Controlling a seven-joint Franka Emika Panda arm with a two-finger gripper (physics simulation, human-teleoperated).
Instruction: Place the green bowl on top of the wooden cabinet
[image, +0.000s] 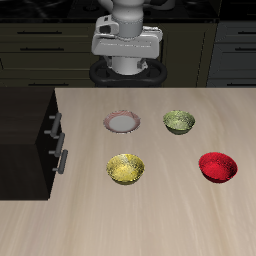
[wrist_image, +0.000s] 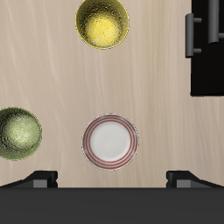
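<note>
Exterior view: the light wood-grain table (image: 150, 225) carries four round pieces spread out, none touching another. The green bowl (image: 179, 122) sits upright toward the back of the table, well apart from the wooden cabinet (image: 25, 140), which stands at the table's edge as a near-black box with a flat top and silver bar handles (image: 56, 125) on its drawer fronts. Taking the green bowl as the clock's centre, a small white plate with a reddish rim (image: 121, 122) lies at 9 o'clock, between the bowl and the cabinet; the yellow-gold speckled bowl (image: 126, 169) is at about 8 o'clock, nearer the front edge; the glossy red bowl (image: 217, 166) is at about 4 o'clock. The robot arm (image: 127, 40) stands high behind the table at 11 o'clock from the bowl, and its claw is not clear in this view.

Wrist view: the plate (wrist_image: 110, 140) lies almost directly beneath the camera. From the plate, the green bowl (wrist_image: 17, 133) is at 9 o'clock, partly cut by the frame edge; the yellow-gold bowl (wrist_image: 102, 23) is at 12 o'clock; the cabinet (wrist_image: 208, 52) with a silver handle (wrist_image: 190, 35) is at about 2 o'clock. The claw (wrist_image: 112, 178) hangs above the table with its two dark fingertips (wrist_image: 39, 179) set wide apart, holding nothing.
</note>
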